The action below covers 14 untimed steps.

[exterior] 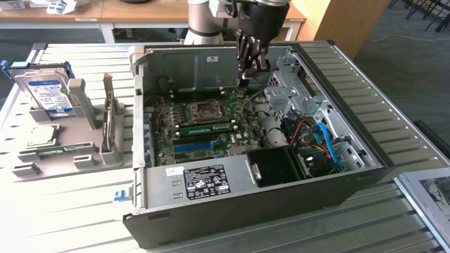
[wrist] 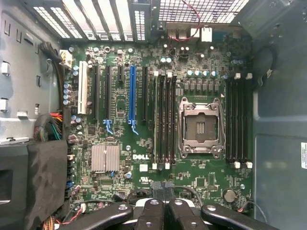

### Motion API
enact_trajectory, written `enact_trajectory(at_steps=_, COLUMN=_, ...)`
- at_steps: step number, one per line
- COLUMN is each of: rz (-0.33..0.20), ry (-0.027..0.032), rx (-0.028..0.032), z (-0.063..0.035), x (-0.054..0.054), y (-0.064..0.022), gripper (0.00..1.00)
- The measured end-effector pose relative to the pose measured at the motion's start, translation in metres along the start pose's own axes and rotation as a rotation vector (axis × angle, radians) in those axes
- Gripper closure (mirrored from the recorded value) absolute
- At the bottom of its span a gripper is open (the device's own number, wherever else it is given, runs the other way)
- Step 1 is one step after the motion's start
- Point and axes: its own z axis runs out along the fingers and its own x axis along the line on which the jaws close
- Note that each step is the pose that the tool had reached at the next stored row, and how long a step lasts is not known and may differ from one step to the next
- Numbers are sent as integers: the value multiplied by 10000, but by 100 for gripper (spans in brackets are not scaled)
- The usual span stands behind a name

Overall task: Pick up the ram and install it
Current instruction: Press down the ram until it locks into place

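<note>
you're hovering the black gripper (exterior: pixel 247 73), fingers pinched together on nothing, over the open black computer case (exterior: pixel 281 206); the thin green ram stick (exterior: pixel 109 126) seems to be standing uninstalled in the grey plastic holder (exterior: pixel 117 150), at the exterior view's left.

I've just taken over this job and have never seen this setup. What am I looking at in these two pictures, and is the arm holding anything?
A single robot arm hangs over an open computer case that lies on a slatted table. One picture comes from a camera standing off to the side. The other comes from a camera on the arm's wrist, looking straight down at the green motherboard, with the jaws in the foreground. The jaws are shut, and I see nothing between them. On the exterior view's left, a grey rack holds a hard drive and a thin green stick standing on edge, which looks like the ram.
</note>
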Motion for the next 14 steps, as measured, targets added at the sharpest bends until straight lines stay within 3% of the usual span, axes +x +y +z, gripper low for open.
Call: enact_trajectory(at_steps=14, rz=0, ry=1, rx=0, z=111, x=3, y=-6, gripper=90)
